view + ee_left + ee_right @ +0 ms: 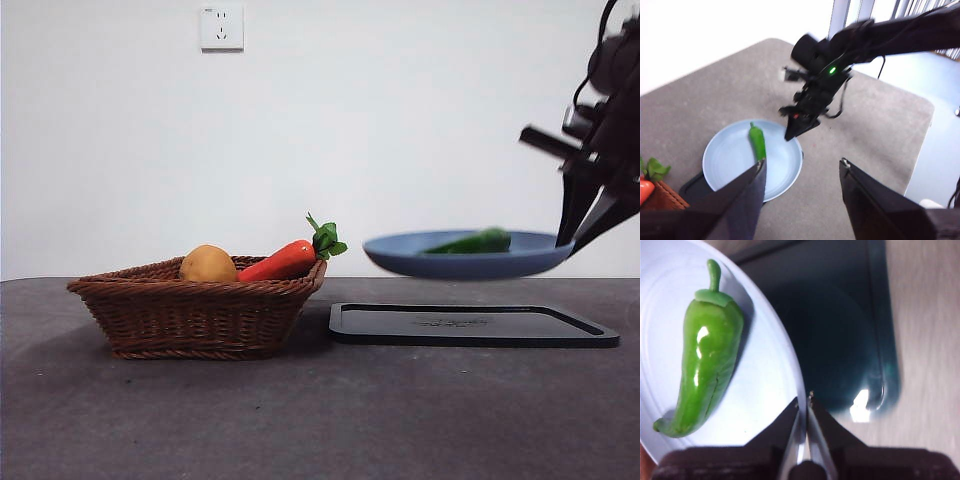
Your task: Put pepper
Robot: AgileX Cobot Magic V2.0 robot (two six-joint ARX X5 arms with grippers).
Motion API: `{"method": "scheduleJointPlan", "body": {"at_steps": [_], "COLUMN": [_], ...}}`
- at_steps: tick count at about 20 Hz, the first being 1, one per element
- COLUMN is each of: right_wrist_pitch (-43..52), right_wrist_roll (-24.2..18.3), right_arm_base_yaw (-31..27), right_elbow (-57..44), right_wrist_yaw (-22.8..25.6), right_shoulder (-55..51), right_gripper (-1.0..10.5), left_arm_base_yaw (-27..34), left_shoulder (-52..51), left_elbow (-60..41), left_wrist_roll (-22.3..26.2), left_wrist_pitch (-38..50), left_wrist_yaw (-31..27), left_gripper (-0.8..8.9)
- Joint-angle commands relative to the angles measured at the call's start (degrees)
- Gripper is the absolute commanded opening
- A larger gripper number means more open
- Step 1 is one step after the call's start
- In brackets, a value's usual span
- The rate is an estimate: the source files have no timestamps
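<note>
The pepper is a glossy green one lying on a light blue plate. The plate hangs in the air just above a black tray. My right gripper comes down from the upper right and is shut on the plate's right rim. In the right wrist view its jaws pinch the rim of the plate at my right gripper, with the pepper a short way off. My left gripper hovers open and empty, high above the plate and the pepper.
A wicker basket stands left of the tray, holding a potato and a carrot with green leaves. The dark table runs on in front of both. A wall socket is on the back wall.
</note>
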Motion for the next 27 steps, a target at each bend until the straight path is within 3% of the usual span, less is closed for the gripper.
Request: {"method": "scheduleJointPlan", "body": {"at_steps": [1,11,16,20,27], "right_wrist_pitch": [2.8,7.1,5.6,0.3,-19.9], "right_wrist_roll": [0.4,-0.7,-0.8,-2.8,-13.5], "right_arm_base_yaw": [0.0,0.0,-0.3,-1.5,1.3], "right_elbow": [2.1,2.1,2.1,2.1,2.1], "right_wrist_yaw": [-0.4,-0.4,-0.3,-0.3,-0.7], "right_shoulder": [5.0,10.8,9.6,1.2,-22.4], "right_gripper": [0.1,0.2,1.9,2.2,2.2], "left_arm_base_yaw": [-0.3,-0.3,-0.3,-0.3,-0.3], "left_shoulder": [-1.0,-2.3,-2.3,-2.3,-2.3], "left_elbow": [1.1,1.1,1.1,1.1,1.1], "left_wrist_roll": [0.5,0.4,0.5,0.5,0.7], "left_wrist_pitch": [0.0,-0.4,-2.0,-3.9,-7.0], "left_wrist_yaw": [-0.1,-0.1,-0.1,-0.1,-0.6], "left_gripper": [2.59,2.59,2.59,2.59,2.58]}}
